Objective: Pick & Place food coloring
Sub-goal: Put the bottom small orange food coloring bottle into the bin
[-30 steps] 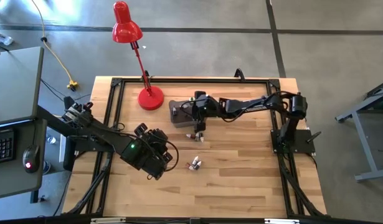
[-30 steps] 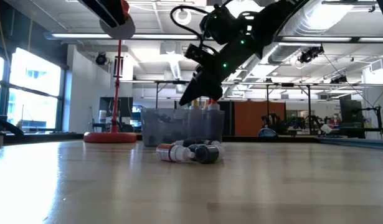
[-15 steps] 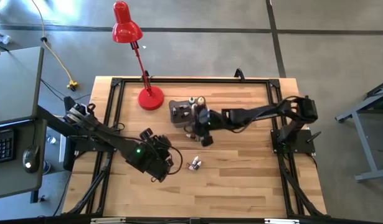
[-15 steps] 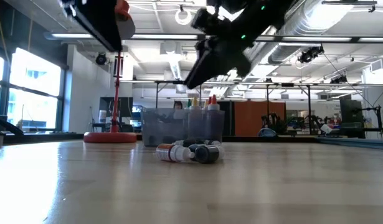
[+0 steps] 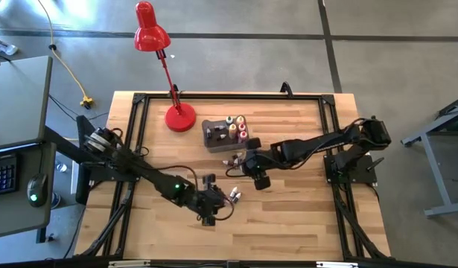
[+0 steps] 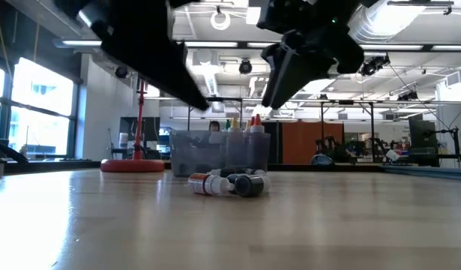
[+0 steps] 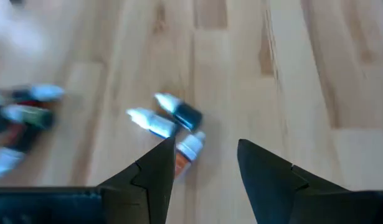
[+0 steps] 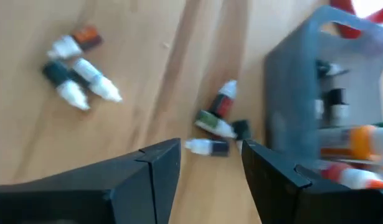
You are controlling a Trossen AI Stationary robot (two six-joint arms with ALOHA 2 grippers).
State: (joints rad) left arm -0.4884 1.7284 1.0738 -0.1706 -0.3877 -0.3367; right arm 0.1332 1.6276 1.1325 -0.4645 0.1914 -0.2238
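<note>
Wooden tabletop, both arms low over the scattered food coloring.
From above, the left gripper (image 5: 211, 205) hangs just left of three small bottles (image 5: 231, 197); the right gripper (image 5: 252, 170) sits just right of another loose cluster (image 5: 230, 161), near the grey bin (image 5: 211, 138) holding upright bottles. Level view: tiny bottles (image 6: 229, 183) lie on their sides before the bin. Left wrist: fingers (image 7: 159, 167) parted, empty, white-capped bottles just ahead. Right wrist: fingers (image 8: 157, 163) parted, empty.

Both tools near loose bottles (image 5: 231, 196), bin (image 5: 217, 135) behind.
</note>
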